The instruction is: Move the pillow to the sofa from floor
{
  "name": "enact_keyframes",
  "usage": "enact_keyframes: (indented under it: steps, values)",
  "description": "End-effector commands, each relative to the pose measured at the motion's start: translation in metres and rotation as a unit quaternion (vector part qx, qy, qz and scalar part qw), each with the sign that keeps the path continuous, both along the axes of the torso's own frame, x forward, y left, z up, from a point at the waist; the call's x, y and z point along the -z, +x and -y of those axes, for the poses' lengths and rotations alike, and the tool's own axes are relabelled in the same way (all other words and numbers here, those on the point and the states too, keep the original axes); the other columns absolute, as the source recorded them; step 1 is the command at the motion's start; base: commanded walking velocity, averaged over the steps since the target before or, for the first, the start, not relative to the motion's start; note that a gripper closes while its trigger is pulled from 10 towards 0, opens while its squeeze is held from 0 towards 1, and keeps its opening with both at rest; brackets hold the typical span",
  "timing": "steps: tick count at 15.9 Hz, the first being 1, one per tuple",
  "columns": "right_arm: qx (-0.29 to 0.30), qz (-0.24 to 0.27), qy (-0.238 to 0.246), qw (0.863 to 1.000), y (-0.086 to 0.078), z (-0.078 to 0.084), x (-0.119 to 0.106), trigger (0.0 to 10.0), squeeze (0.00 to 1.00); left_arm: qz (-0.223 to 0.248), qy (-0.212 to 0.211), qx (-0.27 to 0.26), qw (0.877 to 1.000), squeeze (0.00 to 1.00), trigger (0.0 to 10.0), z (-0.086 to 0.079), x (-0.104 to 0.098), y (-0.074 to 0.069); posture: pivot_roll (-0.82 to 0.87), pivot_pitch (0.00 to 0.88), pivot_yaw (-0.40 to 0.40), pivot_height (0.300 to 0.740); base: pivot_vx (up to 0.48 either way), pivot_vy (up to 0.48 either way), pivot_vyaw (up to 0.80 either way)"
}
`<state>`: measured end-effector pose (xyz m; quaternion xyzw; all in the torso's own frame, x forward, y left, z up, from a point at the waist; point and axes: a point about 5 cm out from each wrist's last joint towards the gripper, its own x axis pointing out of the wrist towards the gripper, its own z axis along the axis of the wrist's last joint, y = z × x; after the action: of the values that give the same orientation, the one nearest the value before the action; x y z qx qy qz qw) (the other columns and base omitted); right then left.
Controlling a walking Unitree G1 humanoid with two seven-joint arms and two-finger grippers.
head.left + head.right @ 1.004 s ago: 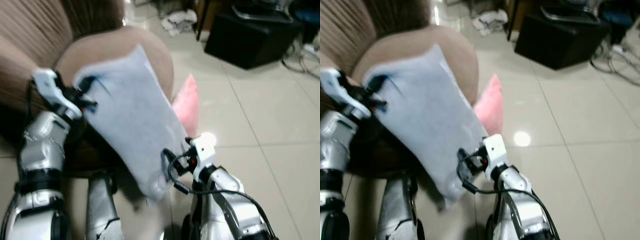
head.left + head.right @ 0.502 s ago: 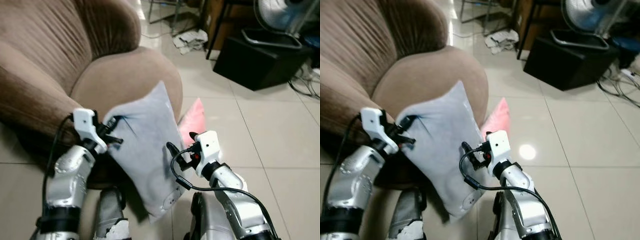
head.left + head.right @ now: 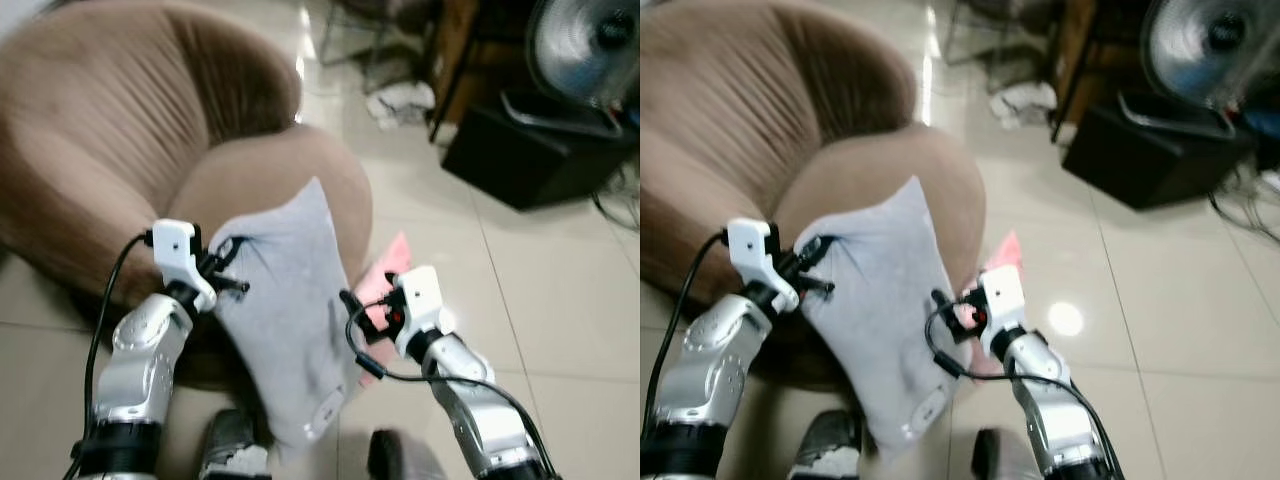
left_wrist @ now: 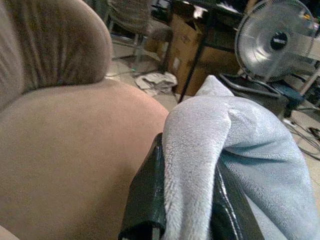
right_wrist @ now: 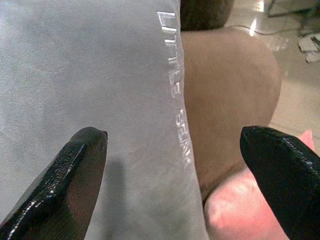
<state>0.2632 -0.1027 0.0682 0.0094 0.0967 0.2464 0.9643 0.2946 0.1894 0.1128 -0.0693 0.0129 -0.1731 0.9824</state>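
Looking at how the grey pillow hangs, I'd say it's light and totally floppy: it droops in a long fold from its upper corner down toward the robot's feet, held up off the floor right in front of the brown sofa, next to the rounded armrest. The left gripper has its two black fingers pinched tight on that upper corner, and you can see the plush fabric bunched between them. The right gripper is spread wide against the pillow's other side, not clamping anything, and not propping it up. My guess is a corner pinch on soft fleece can slip, so grabbing a thicker bunch of fabric or the opposite edge would be safer. A pink pillow sits on the tile floor behind it.
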Motion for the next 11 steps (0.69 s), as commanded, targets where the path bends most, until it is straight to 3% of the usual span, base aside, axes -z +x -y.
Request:
enact_keyframes:
  steps: [1,6,8,11]
  values:
    - [0.008,0.005,0.000,1.000,0.003,0.004,-0.001,10.0,0.00,0.040,0.005,-0.003,0.999,0.00,0.0,0.000,-0.017,0.002,0.13,0.023,-0.067,0.723,0.000,0.000,0.00]
    - [0.008,0.010,-0.003,1.000,0.004,0.002,0.000,10.0,0.00,0.032,0.018,-0.003,0.999,0.00,0.0,0.000,-0.010,0.002,0.13,0.021,-0.066,0.740,0.000,0.000,0.00]
    - [0.019,0.015,-0.005,1.000,0.003,0.001,0.000,10.0,0.00,0.016,0.037,-0.025,0.999,0.00,0.0,-0.010,0.005,-0.005,0.13,0.024,-0.069,0.740,0.000,0.000,0.00]
    - [0.033,0.013,-0.003,0.999,0.001,0.005,0.003,10.0,0.00,-0.013,0.017,-0.050,0.999,0.00,0.0,-0.013,0.021,-0.020,0.14,0.036,-0.076,0.740,0.000,0.000,0.00]
